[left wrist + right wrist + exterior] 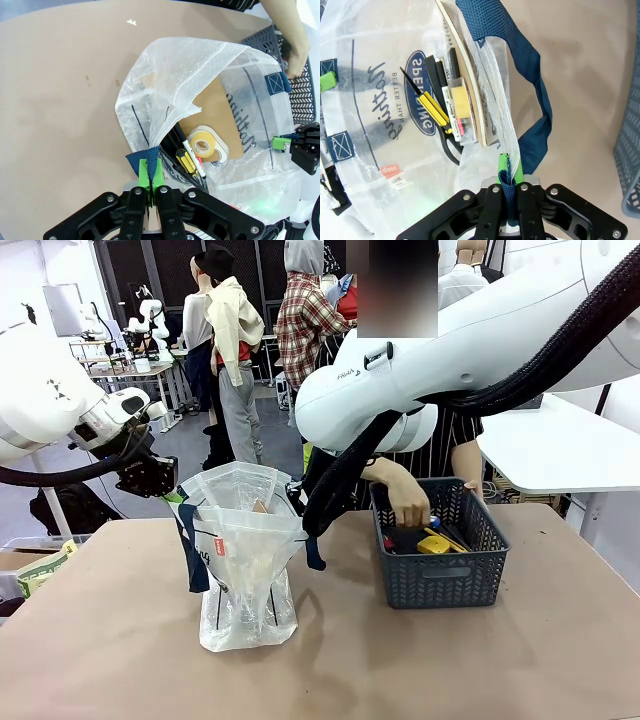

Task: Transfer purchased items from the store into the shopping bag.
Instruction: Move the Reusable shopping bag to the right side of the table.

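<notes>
Because both grippers pinch its rim, the shopping bag [245, 540] hangs open between them: the left gripper [150, 176] is clamped on one edge, the right gripper [509, 175] on the navy strap [532, 80] opposite. Just beyond the right gripper's fingertips, a yellow-handled screwdriver [432, 107] and markers [451, 75] lie bagged. Farther past that gripper, a person's hand [408, 502] reaches into the basket [440, 580], partly hiding its contents.

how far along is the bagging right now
Done: a tape roll and yellow-handled screwdriver lie in the shopping bag. Under way: the left hand and right hand pinch its rim open while the person's hand reaches into the basket. Left: a yellow item there.
</notes>
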You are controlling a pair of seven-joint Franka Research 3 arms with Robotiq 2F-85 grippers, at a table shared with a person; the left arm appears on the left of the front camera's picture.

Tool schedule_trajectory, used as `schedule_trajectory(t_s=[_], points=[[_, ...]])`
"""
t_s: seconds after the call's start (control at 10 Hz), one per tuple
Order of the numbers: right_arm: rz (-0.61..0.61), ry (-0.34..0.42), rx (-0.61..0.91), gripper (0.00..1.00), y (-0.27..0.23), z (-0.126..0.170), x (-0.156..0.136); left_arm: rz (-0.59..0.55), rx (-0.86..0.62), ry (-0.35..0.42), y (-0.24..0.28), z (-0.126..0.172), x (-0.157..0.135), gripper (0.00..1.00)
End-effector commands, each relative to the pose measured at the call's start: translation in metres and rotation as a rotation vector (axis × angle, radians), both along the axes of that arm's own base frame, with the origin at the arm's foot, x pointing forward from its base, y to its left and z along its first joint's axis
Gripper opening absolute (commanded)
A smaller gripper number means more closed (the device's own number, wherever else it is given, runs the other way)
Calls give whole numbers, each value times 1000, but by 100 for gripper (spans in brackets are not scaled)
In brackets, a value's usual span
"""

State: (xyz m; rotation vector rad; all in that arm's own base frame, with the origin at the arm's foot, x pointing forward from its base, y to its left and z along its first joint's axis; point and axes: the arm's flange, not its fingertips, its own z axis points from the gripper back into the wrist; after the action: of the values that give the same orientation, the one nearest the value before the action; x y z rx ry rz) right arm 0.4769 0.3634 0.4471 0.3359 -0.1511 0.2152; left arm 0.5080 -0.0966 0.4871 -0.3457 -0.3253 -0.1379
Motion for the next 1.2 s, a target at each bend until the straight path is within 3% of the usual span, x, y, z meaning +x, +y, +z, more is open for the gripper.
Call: schedule_trajectory(t_s=[0.0, 1.1], points=[[19, 10, 20, 0, -4, -1, 0, 4, 3, -7, 1, 2, -2, 0], [19, 10, 20, 0, -4, -1, 0, 4, 3, -7, 1, 2, -2, 0]])
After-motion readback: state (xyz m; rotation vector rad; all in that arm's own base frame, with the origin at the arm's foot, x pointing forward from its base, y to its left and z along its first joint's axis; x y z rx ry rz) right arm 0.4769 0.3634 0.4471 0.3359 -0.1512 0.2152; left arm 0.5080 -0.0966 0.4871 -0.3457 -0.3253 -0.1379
